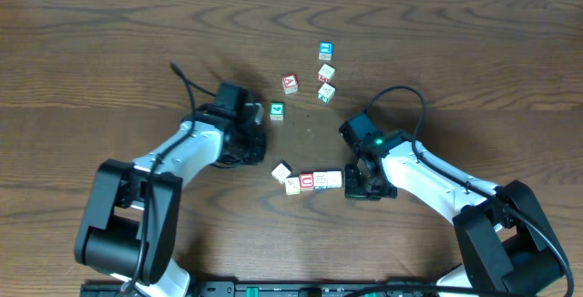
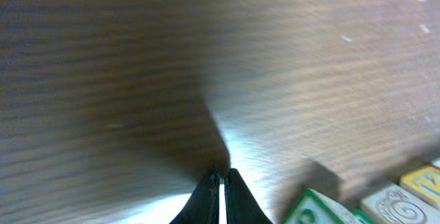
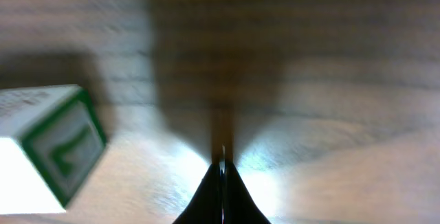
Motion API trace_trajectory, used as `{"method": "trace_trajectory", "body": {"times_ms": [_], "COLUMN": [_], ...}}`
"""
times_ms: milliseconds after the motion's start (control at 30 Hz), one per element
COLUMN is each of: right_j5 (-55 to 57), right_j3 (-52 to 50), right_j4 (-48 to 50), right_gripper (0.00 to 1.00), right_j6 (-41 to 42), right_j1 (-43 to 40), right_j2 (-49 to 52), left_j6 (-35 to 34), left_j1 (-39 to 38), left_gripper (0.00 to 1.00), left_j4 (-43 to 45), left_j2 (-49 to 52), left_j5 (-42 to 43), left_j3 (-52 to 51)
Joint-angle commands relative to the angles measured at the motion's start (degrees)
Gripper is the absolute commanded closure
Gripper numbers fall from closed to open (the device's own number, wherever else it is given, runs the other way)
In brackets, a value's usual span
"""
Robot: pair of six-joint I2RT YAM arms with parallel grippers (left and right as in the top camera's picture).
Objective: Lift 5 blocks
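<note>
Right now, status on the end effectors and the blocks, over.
Shut and empty: left end effector, right end effector. Five blocks on the table beside right end effector, none lifted. Stray green cube near left end effector.

Overhead view: even, moderately bright light from above; the grain of the desk (image 1: 91, 42) is sharp, with only soft, short shadows beside the arms (image 1: 178, 151) and no glare. Left wrist view: strongly blurred throughout; a broad dark shadow fans out ahead of the left pincer (image 2: 221, 179), flanked by pale glare on the wood near its tips. Right wrist view: equally soft focus; a dark band of shadow runs up from the right pincer (image 3: 222, 165), with a bright reflection on either side.
</note>
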Motion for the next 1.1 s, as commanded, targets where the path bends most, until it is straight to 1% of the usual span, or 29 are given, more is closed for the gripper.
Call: {"method": "trace_trajectory", "body": {"times_ms": [0, 133, 200, 333, 433, 600, 767, 867, 933, 1067], "right_j5": [0.7, -3.3, -6.4, -9.2, -13.7, -18.9, -17.7, -11.6, -8.4, -5.7], "right_j3": [0.5, 0.5, 0.5, 0.5, 0.5, 0.5, 0.5, 0.5, 0.5, 0.5], "right_j4": [-1.7, -1.7, -0.6, 0.4, 0.3, 0.4, 3.6, 7.4, 9.4, 12.6], "right_gripper": [0.99, 0.99, 0.99, 0.99, 0.99, 0.99, 0.99, 0.99, 0.99, 0.99], "right_j6": [-1.0, -1.5, -4.2, -5.5, -8.5, -8.7, -7.5, -4.2, -3.1, -2.4], "right_j1": [1.0, 2.3, 2.9, 3.9, 5.1, 9.9, 17.8, 22.4, 24.5, 26.7], "right_j2": [0.3, 0.3, 0.3, 0.3, 0.3, 0.3, 0.3, 0.3, 0.3, 0.3], "left_j6": [-1.0, -1.0, -1.0, -2.6, -4.5, -4.7, -4.7, -4.7, -4.7, -5.1], "left_j1": [4.0, 7.6, 9.1, 11.6, 13.8, 17.1, 20.2, 21.8, 22.6, 22.8], "left_gripper": [0.93, 0.93, 0.93, 0.93, 0.92, 0.92, 0.92, 0.92, 0.92, 0.92], "left_j4": [-0.8, -0.8, -0.7, 0.6, 3.3, 4.4, 2.1, -0.4, -2.6, -6.2], "left_j2": [1.2, -0.5, -2.6, -9.5, -15.3, -22.7, -26.8, -28.3, -28.9, -29.0], "left_j5": [-5.2, -5.2, -5.2, -5.3, -5.3, -5.2, -5.2, -5.2, -5.2, -5.0], "left_j3": [-0.1, 1.3, 2.0, 2.4, 2.4, 2.4, 2.4, 2.4, 2.4, 2.4]}}
